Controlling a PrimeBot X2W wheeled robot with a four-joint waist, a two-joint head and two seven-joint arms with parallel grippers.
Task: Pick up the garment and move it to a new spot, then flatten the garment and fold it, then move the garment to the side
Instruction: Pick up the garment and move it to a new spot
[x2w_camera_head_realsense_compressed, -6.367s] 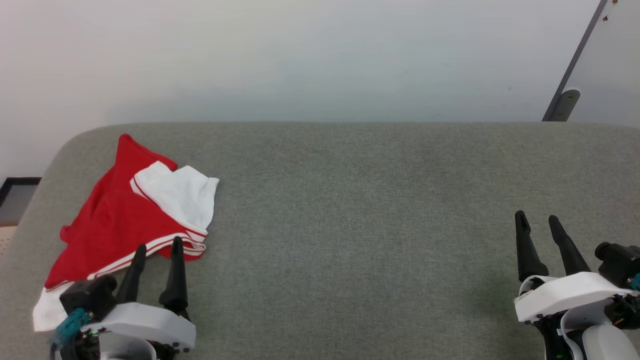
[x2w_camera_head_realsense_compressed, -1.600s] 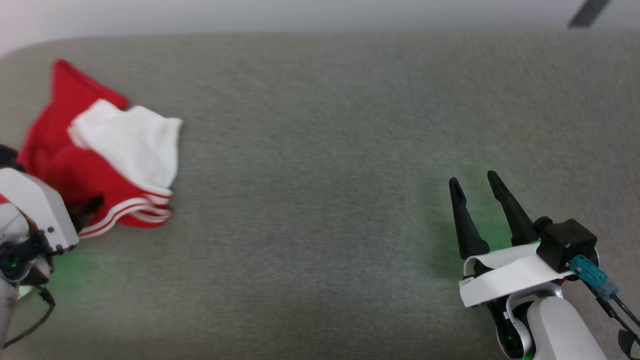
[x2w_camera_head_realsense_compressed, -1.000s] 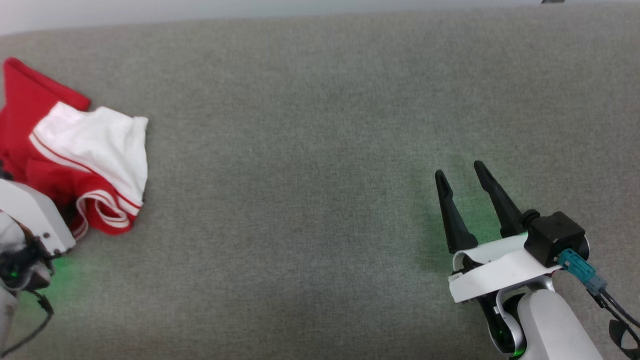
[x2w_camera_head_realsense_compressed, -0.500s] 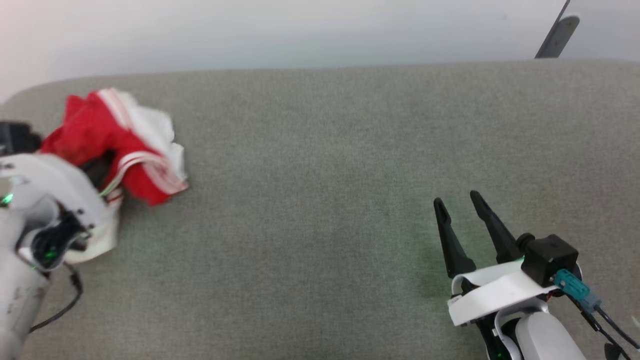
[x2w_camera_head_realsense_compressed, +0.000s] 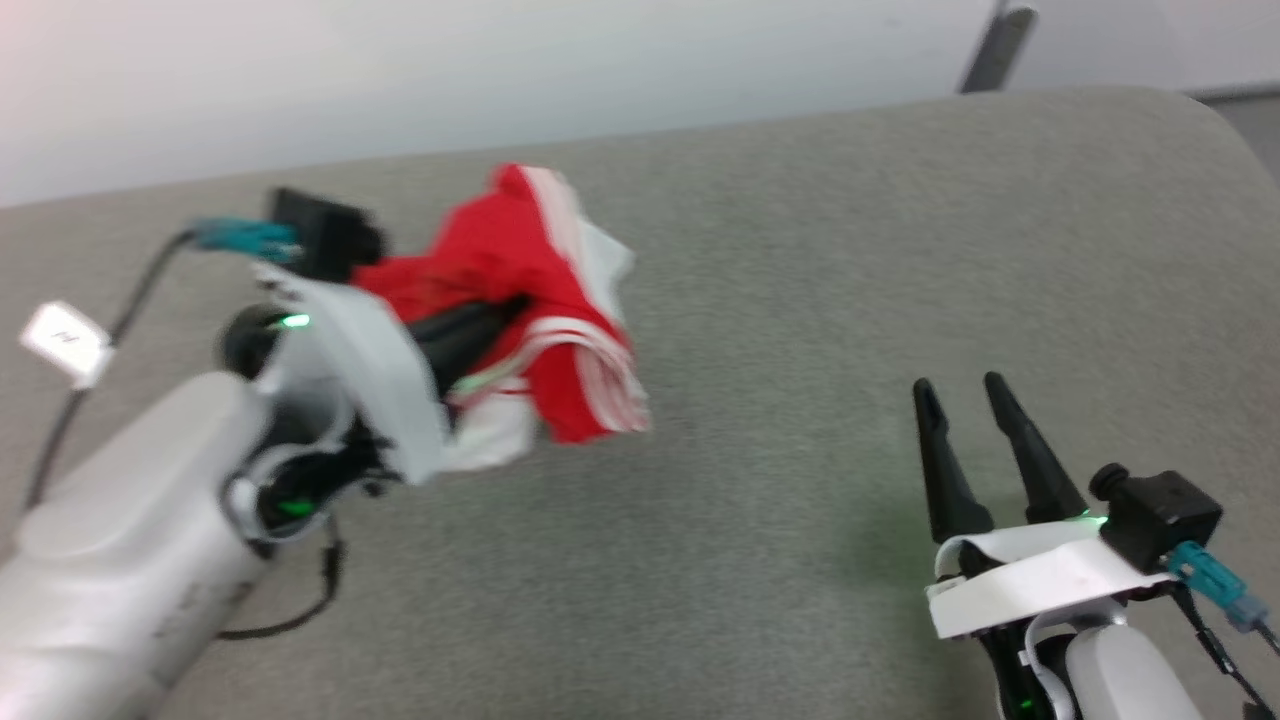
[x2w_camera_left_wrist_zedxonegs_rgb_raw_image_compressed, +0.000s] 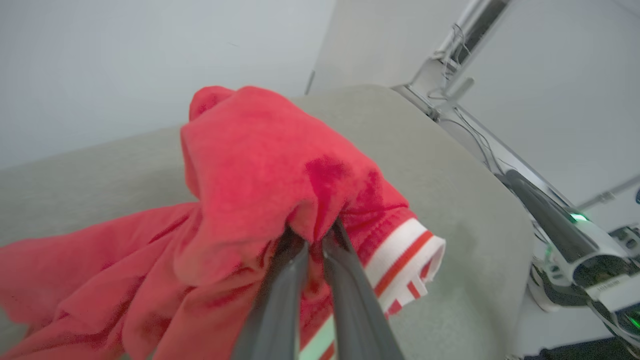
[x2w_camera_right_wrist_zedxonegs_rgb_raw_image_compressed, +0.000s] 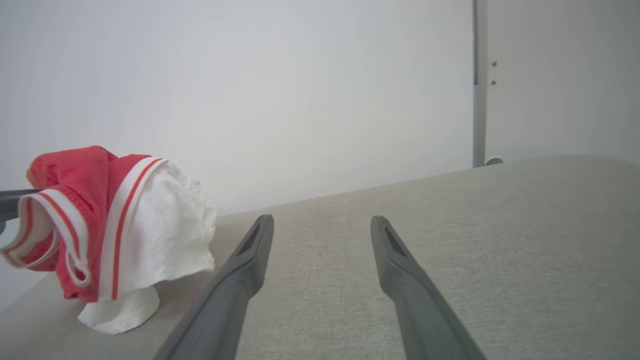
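Looks like a robotics lab or test room rather than a home. Suggested by the plain white wall (x2w_camera_head_realsense_compressed: 450, 90) behind a wide grey fabric-covered counter (x2w_camera_head_realsense_compressed: 820, 230) with rounded corners; by the grey metal upright strip (x2w_camera_right_wrist_zedxonegs_rgb_raw_image_compressed: 478, 100) fixed to that wall; by the pale metal frame (x2w_camera_left_wrist_zedxonegs_rgb_raw_image_compressed: 472, 25) beside the counter, strung with thin loose cables (x2w_camera_left_wrist_zedxonegs_rgb_raw_image_compressed: 477, 142); and by the right tool (x2w_camera_head_realsense_compressed: 958, 382), two long dark fingers on a white-shelled arm with green lights and a teal-plugged camera lead.

head: high, facing down | left wrist: close on garment (x2w_camera_left_wrist_zedxonegs_rgb_raw_image_compressed: 250, 165) | right wrist: low, farther, same garment
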